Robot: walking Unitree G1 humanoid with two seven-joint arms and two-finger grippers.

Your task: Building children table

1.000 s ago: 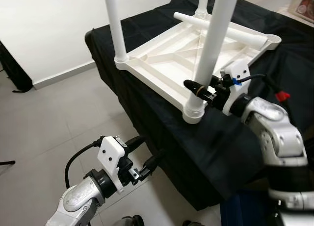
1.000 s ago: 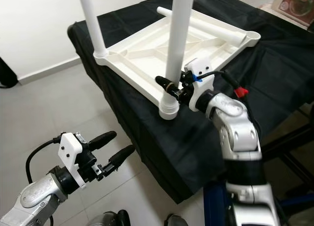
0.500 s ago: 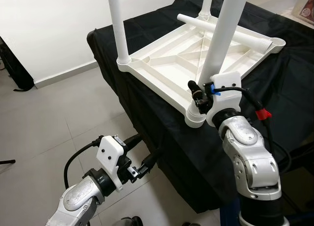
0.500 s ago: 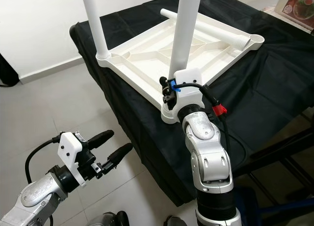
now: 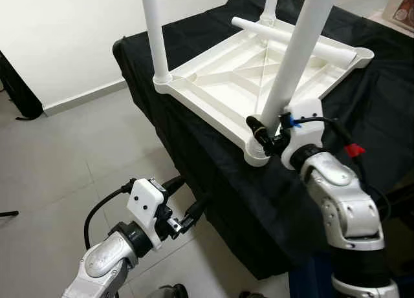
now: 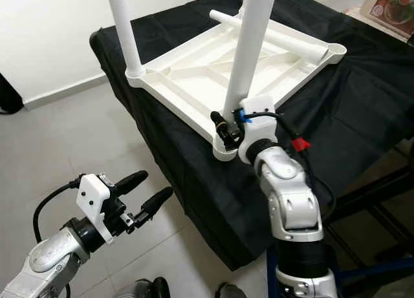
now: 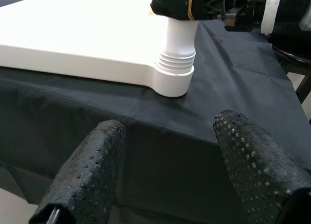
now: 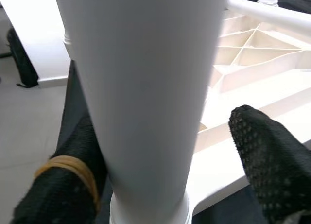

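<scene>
A white children's table top lies upside down on a black-draped table. One white leg stands in its left corner, another at the far corner. A loose leg lies across the far side. The near-corner leg leans right in its threaded socket. My right gripper is open around the base of this leg, with a finger on either side. My left gripper hangs open, just above table height, facing the draped table's front.
The black cloth hangs down to near the grey tiled floor on my left. A white wall and a dark bag stand at the back left. A metal frame and blue bars sit beneath the table at right.
My right wrist has turned around the near-corner leg and the forearm has swung, while the leg has tipped further right. The left gripper has stayed open and barely moved.
</scene>
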